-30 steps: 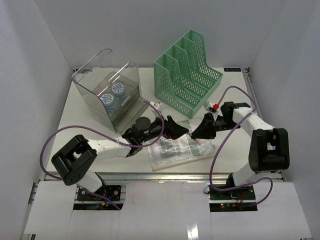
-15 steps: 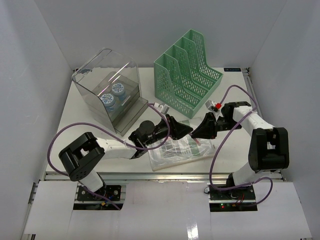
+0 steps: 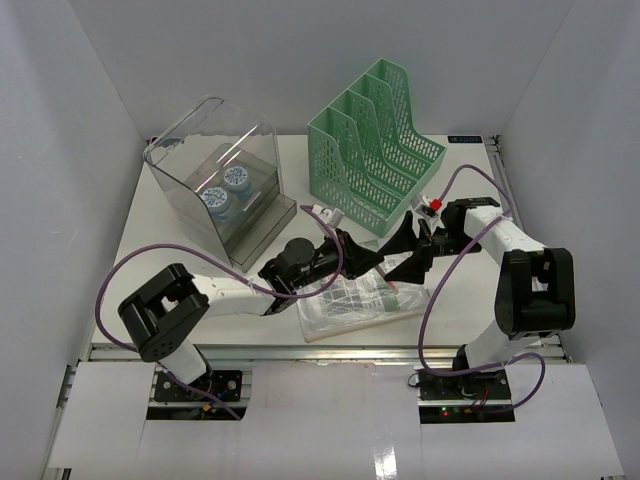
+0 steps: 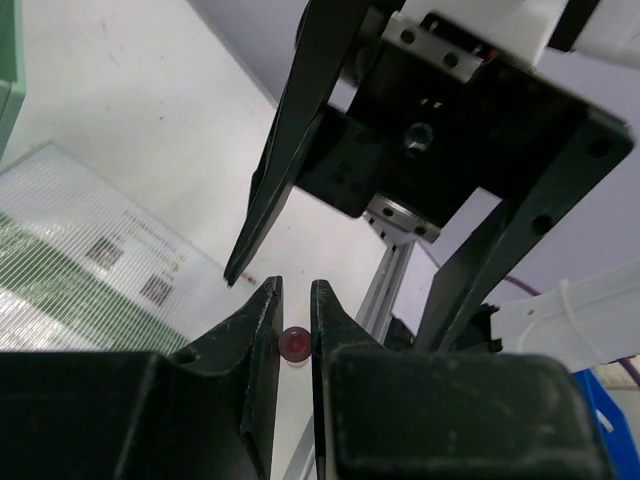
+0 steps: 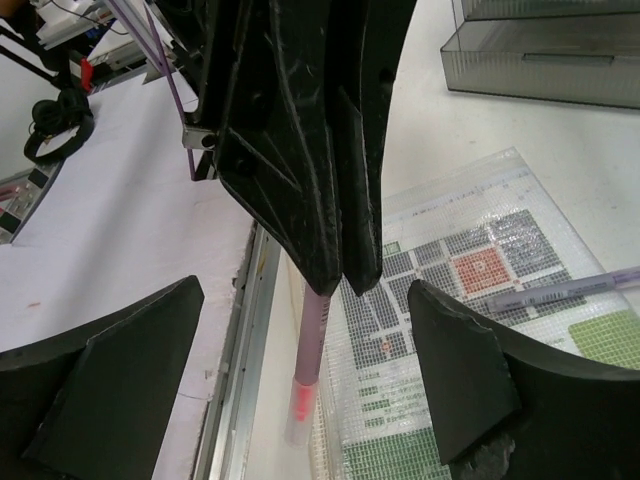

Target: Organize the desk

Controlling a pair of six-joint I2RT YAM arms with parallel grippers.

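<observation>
Two containers stand at the back of the surface [image 3: 295, 165], which is the broad white top under everything, with a metal rail [image 3: 300, 350] along its near edge.

- Back left: smoke-tinted clear case [image 3: 215, 150] with a curved top. Inside sit a pair of round blue-topped tubs [image 3: 237, 177], side by side and upright.
- Back centre-right: green mesh file rack [image 3: 375, 150], three slots, set at an angle. Only its own mesh walls can be made out in the slots from above.
- Near centre: clear mesh pouch [image 3: 350, 300] lying flat, one corner close to the rail. It holds printed sheets in green, grey and white. A pale purple pen [image 5: 600, 280] lies across it; whether it is inside or on top, cannot tell.

Left tool [image 3: 372, 262] reaches in over the pouch. Its fingers are closed tight on a pink pen [image 5: 310, 350]. The right wrist view shows the barrel sticking out below the fingers, above the pouch's edge. The left wrist view shows the pen's red round end between the two pads.

Right tool [image 3: 402, 253] faces it tip to tip. Its jaws are spread wide, one to each side of the left tool's fingers and the pen. They hold nothing, and there is a clear gap on both sides.
</observation>
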